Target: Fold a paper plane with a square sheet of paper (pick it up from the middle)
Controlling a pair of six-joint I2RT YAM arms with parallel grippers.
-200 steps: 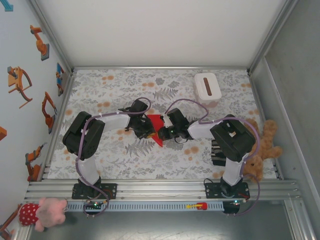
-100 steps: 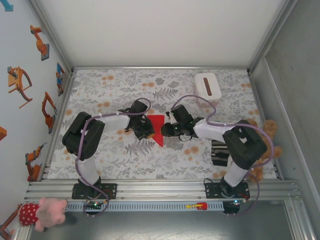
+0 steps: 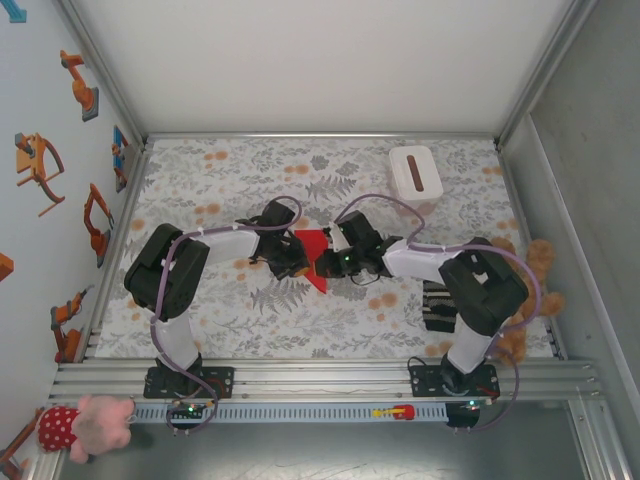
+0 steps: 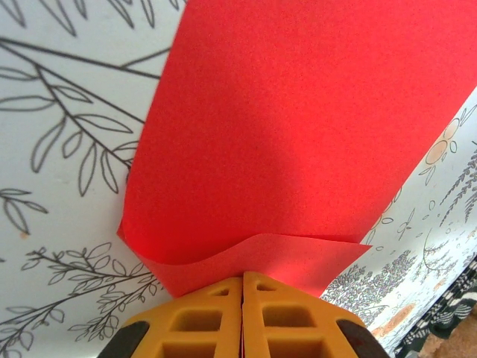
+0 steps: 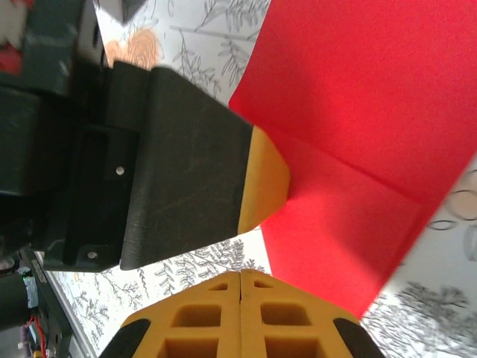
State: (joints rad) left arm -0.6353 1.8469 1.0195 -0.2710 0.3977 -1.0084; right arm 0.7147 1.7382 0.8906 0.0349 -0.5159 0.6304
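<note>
A creased red sheet of paper (image 3: 313, 250) (image 4: 298, 149) (image 5: 358, 112), triangular in outline with its tip toward 6 o'clock, lies at the centre of the floral table (image 3: 200, 320), well apart from the white box (image 3: 415, 172) at 1 o'clock. At its 9 o'clock the left gripper (image 3: 296, 258) (image 4: 242, 287) has its fingers pressed together on a lifted edge; at 3 o'clock the right gripper (image 3: 331, 265) (image 5: 240, 283) is fully closed, tips just beside the sheet, any pinch unclear. Both arms bend at the elbows, forearms angled inward and low, wrists nearly meeting.
</note>
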